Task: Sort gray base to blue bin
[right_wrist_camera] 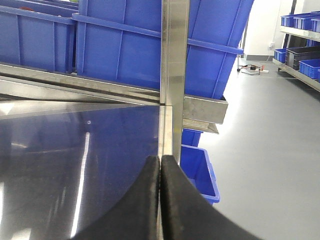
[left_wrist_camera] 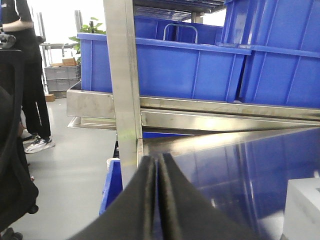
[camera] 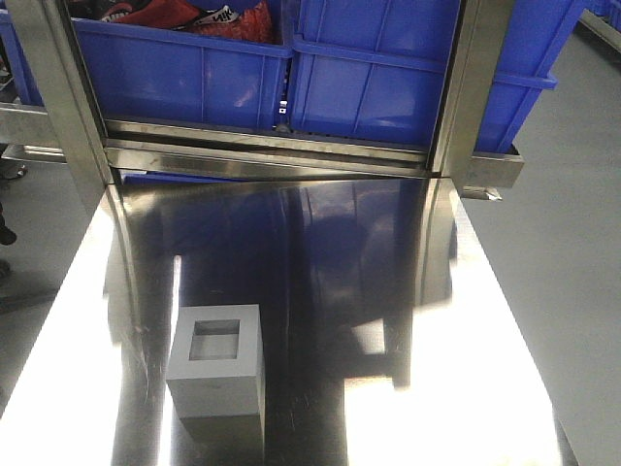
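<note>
The gray base [camera: 217,362] is a matte cube with a square recess facing up. It stands on the steel table [camera: 388,311] at the front left. Only one pale corner of the gray base [left_wrist_camera: 302,210] shows at the lower right of the left wrist view. The deep blue bin [camera: 388,78] stands on a rack behind the table's far edge, right of centre. In the wrist views the blue bin [left_wrist_camera: 280,50] [right_wrist_camera: 130,45] rises tall behind the rack rail. My left gripper [left_wrist_camera: 157,161] is shut with nothing in it, left of the base. My right gripper [right_wrist_camera: 161,160] is shut and empty over the table's right edge. Neither gripper shows in the front view.
A shallower blue tub [camera: 184,68] holding red and white items sits left of the deep bin. Steel uprights [camera: 58,107] [camera: 480,87] flank the rack. A small blue crate [right_wrist_camera: 200,170] stands on the floor to the table's right. A person [left_wrist_camera: 25,75] stands far left.
</note>
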Robot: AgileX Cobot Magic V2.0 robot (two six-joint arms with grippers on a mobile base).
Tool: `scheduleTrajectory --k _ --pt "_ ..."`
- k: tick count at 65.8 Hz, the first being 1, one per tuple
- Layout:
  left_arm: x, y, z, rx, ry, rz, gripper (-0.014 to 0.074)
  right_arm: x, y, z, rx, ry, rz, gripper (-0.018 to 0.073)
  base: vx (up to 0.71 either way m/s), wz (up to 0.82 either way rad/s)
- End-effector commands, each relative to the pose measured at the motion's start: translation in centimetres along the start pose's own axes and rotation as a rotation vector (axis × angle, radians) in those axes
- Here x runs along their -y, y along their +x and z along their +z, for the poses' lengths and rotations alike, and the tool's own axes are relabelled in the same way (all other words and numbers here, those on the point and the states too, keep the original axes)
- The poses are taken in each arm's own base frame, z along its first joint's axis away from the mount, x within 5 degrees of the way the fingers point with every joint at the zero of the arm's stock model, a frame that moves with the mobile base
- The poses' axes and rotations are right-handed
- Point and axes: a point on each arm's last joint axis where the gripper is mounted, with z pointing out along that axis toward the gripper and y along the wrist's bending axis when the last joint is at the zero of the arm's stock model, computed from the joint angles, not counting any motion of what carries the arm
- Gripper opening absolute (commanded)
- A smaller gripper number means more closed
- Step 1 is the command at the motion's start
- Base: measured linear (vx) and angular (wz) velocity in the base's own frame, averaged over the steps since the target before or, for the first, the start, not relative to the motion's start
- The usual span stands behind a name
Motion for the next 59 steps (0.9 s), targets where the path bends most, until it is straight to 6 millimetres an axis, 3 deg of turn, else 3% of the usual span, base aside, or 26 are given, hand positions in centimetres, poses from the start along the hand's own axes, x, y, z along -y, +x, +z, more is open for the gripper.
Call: scheduleTrajectory --k 1,26,43,59 --pt "0.1 -0.3 -0.1 0.087 0.009 0.005 -0.0006 0.0 -0.3 0.0 0.075 0.001 -0.016 -0.0009 0.0 0.0" --pt "0.1 -4.5 -0.4 0.146 0.011 -0.059 -0.0006 0.0 -0.3 0.0 0.075 0.001 -0.016 -0.0009 0.0 0.0" --pt "0.1 -7.3 1.8 -0.074 0.003 -0.062 -0.0006 0.0 -0.3 0.0 0.075 0.001 -0.016 -0.0009 0.0 0.0" --pt "0.2 -8.8 5.0 -0.321 -0.005 -0.06 -0.0006 0.0 -0.3 0.0 0.075 0.001 -0.016 -0.0009 0.0 0.0"
